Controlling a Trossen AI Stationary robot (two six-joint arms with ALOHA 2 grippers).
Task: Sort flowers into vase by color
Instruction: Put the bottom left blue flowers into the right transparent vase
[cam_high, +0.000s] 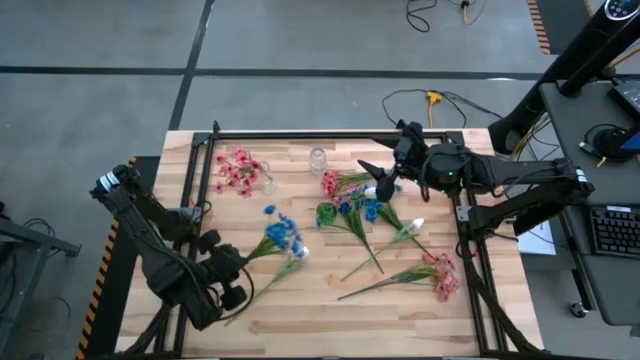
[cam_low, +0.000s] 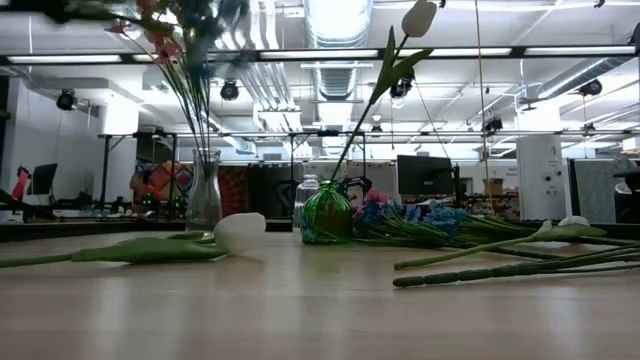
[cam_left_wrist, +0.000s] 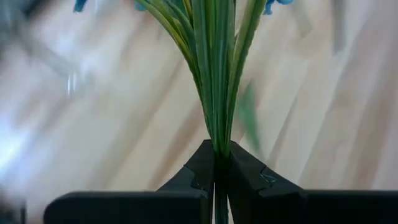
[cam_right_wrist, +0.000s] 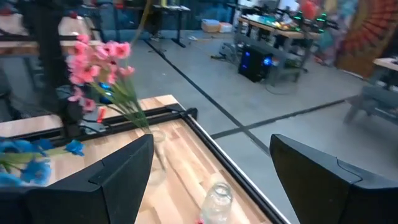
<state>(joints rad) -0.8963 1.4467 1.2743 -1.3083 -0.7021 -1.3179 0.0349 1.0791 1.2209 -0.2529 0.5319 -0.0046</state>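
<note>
Flowers are partly sorted: pink sprigs (cam_high: 238, 170) stand in a clear vase (cam_high: 266, 181); left gripper (cam_high: 228, 272) is clenched on a blue sprig's stem (cam_high: 281, 237); right gripper (cam_high: 378, 180) hangs released over the remaining loose pile (cam_high: 390, 235)

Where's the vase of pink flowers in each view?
High view: vase of pink flowers left of centre, upper half, left of the small clear jar.
Low view: left of centre, stems rising out of frame.
Left wrist view: not in it; only green stems clamped in the left hand.
Right wrist view: left of centre, pink blossoms above.
Shared landmark: the small clear jar, near it in all three.
</note>
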